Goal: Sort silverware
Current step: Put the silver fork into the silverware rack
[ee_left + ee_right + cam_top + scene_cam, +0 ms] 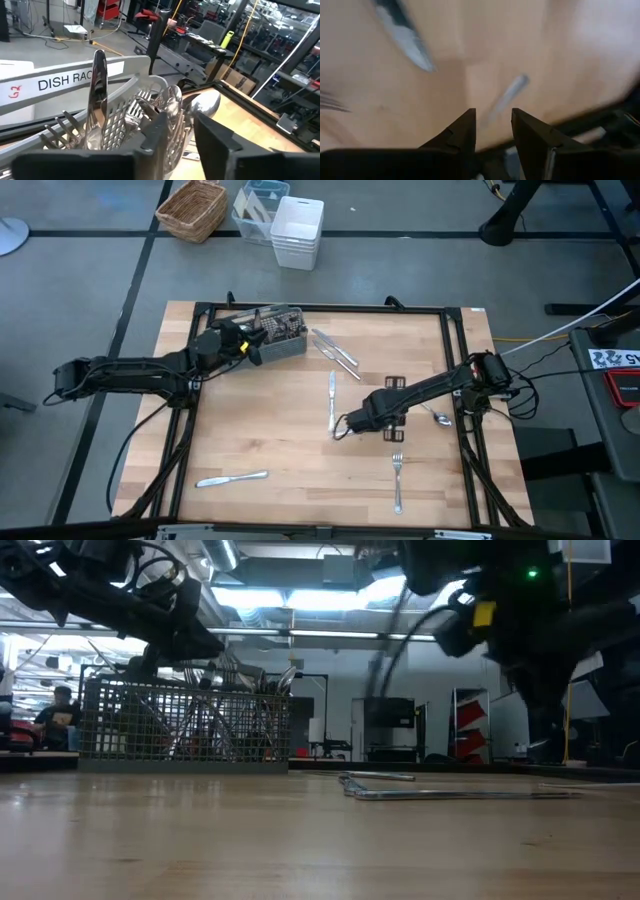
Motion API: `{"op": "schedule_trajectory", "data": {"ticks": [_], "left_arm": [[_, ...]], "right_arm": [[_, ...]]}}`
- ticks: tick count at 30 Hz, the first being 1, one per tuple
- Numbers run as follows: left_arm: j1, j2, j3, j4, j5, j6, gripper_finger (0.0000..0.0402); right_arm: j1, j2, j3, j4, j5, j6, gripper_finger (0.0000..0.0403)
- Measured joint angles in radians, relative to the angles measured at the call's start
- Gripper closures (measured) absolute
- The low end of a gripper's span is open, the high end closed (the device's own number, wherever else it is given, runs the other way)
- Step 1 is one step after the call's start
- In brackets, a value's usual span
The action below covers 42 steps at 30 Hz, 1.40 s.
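Left pincer (243, 346) sits at the wire caddy (285, 340), upper left of the worktop (270, 430), fingers narrowly apart, empty; right pincer (341, 426) hovers mid-frame, narrowly parted, beside a knife (331, 400); silverware (397, 480) lies scattered.

the whole counter (300, 440) is seen from straight overhead. it is viewed level from its surface in the low view, the caddy (185, 725) being shared with the close left wrist view.

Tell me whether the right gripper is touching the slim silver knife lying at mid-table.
No. In the high view the right gripper sits at the lower end of the slim silver knife, but it is held well above the table.
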Motion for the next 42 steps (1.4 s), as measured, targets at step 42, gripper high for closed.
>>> {"op": "schedule_trajectory", "data": {"ticks": [42], "left_arm": [[-0.002,-0.103,-0.002,0.033,0.008,-0.003,0.0276]], "right_arm": [[-0.230,-0.616,-0.866,0.531,-0.243,0.185,0.0276]]}}
